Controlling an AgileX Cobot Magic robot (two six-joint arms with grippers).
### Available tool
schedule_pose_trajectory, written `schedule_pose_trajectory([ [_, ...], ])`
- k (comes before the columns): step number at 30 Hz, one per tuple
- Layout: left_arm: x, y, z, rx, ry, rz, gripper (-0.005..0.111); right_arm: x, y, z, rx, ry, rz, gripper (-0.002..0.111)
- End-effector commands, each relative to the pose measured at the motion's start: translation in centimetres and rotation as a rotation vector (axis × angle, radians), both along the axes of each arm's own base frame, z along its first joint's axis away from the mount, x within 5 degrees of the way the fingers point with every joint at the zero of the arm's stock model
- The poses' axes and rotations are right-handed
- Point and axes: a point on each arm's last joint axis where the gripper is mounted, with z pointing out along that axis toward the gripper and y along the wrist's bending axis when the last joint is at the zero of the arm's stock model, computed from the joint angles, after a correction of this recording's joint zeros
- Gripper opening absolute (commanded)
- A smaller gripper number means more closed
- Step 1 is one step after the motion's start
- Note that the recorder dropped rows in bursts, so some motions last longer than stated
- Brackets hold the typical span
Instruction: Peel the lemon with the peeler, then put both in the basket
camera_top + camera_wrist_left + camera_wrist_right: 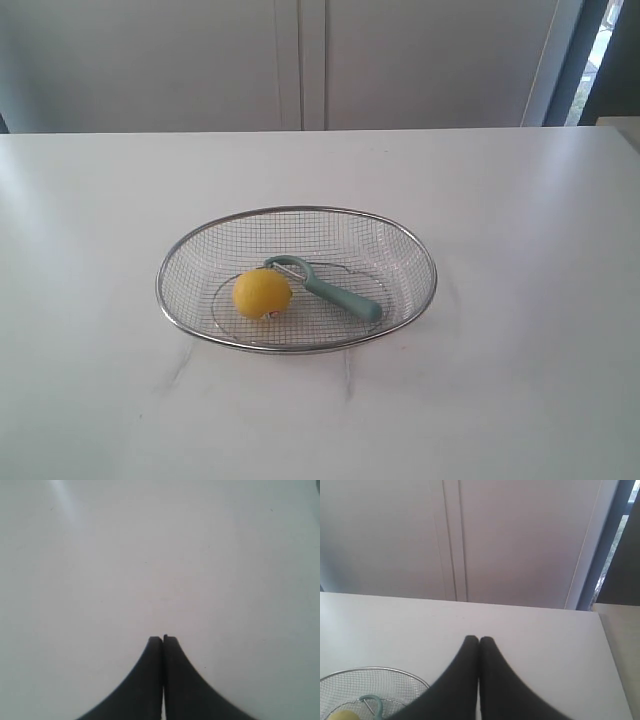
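Lemon [262, 293], peeler [345, 298] — in basket [300, 210], seemingly touching | basket well inside table [520, 200] edges

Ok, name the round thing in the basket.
The lemon: a yellow ball on the left of the basket in the exterior view; the peeler beside it is long and teal.

- The lemon [262, 293] is a bright, even yellow, with a small red-and-white sticker [268, 314] low on its skin.
- The peeler [335, 292] is pale teal-green along both handle and loop head.
- The basket [300, 210] is silver, its wire making a fine square grid under a plain shiny rim.
- The table [520, 300] is white, with faint grey streaks near the basket.
- The left gripper [163, 638] and the right gripper [479, 639] are both matte black.
- The wall panels [200, 60] behind are pale grey-white with thin vertical seams.
- A frame strip [585, 60] at the far edge is dark blue-grey.
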Motion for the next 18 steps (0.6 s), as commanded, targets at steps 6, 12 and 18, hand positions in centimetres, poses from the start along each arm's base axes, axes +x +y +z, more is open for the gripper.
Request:
schedule_pose_trajectory([
  [6, 0.0, -0.1, -0.3, -0.009, 0.008, -0.01, 0.0, -2.2, -0.1, -0.1, 0.001, -0.06, -0.016, 0.0],
  [12, 0.0, -0.1, -0.3, -0.009, 0.008, -0.01, 0.0, -3.7, -0.1, -3.5, 0.006, -0.031, -0.023, 0.0],
  [18, 0.0, -0.1, -0.3, -0.009, 0.008, -0.01, 0.0, -6.8, 0.0, -6.4, 0.006, -0.031, -0.023, 0.0],
])
